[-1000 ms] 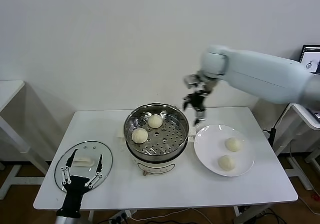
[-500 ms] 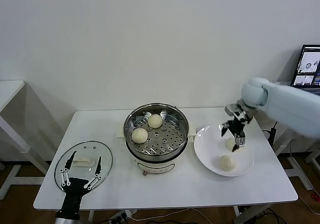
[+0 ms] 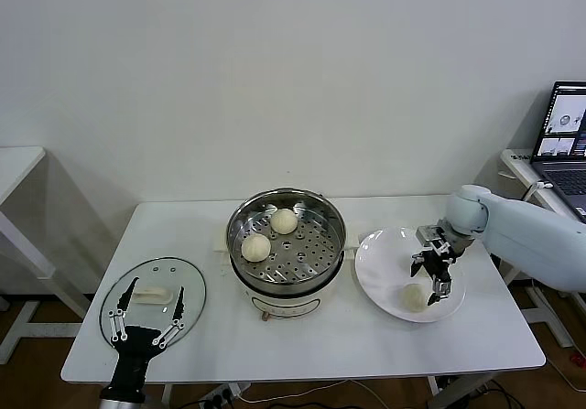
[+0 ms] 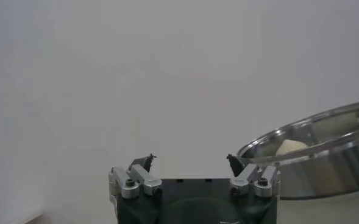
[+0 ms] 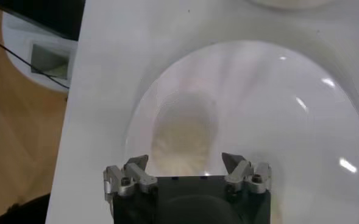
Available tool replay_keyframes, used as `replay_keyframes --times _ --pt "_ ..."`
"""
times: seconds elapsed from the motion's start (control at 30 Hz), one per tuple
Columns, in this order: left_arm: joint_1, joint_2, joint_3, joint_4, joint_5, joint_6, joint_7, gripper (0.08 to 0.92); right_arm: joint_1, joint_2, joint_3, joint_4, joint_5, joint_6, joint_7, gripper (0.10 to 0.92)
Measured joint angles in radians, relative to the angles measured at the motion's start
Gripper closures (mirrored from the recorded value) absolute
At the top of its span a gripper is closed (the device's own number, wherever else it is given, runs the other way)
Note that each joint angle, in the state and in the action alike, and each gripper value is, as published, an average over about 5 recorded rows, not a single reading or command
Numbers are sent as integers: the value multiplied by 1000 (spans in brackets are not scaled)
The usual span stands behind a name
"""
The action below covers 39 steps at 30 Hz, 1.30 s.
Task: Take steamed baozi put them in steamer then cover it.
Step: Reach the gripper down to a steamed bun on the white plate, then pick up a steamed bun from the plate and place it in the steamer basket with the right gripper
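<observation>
The steamer (image 3: 287, 244) stands at the table's middle with two baozi inside, one (image 3: 255, 247) at its left and one (image 3: 284, 220) at the back. A third baozi (image 3: 414, 297) lies on the white plate (image 3: 380, 253). My right gripper (image 3: 428, 276) is open, low over the plate, and hides the fourth baozi in the head view. In the right wrist view a blurred baozi (image 5: 182, 137) lies just ahead of the open right gripper (image 5: 185, 163). The glass cover (image 3: 153, 295) lies flat at the front left. My open left gripper (image 3: 146, 313) hovers above it.
The left wrist view shows the open left gripper (image 4: 189, 161) and the steamer's rim (image 4: 325, 152) with a baozi (image 4: 292, 146) inside. A laptop (image 3: 560, 130) sits on a side table at the far right. The table's front edge is near the cover.
My right gripper has moved from above the steamer's right rim over to the plate and come down by the near baozi. The left arm has stayed put.
</observation>
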Motion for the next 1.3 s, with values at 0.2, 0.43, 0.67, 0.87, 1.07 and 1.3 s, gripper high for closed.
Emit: replay_keyframes --times 0.2,0.43,0.67,0.87,1.07,1.3 --pt "0 0 -3 4 0 -2 -1 177 -30 18 13 -16 -9 0 8 203" --pt "-2 1 -4 5 0 -2 -2 177 -41 27 21 -19 -23 0 11 270" --pt "-3 0 -4 5 0 -2 -3 177 -23 19 23 -2 -33 7 2 357" --pt "-8 2 1 5 0 1 -3 177 62 27 22 26 -36 45 -32 364" --pt "-12 4 9 0 0 3 -3 177 230 81 -14 60 -11 144 -70 364" --pt "-8 9 10 -2 0 -1 -4 177 404 190 -42 121 -5 300 -85 364"
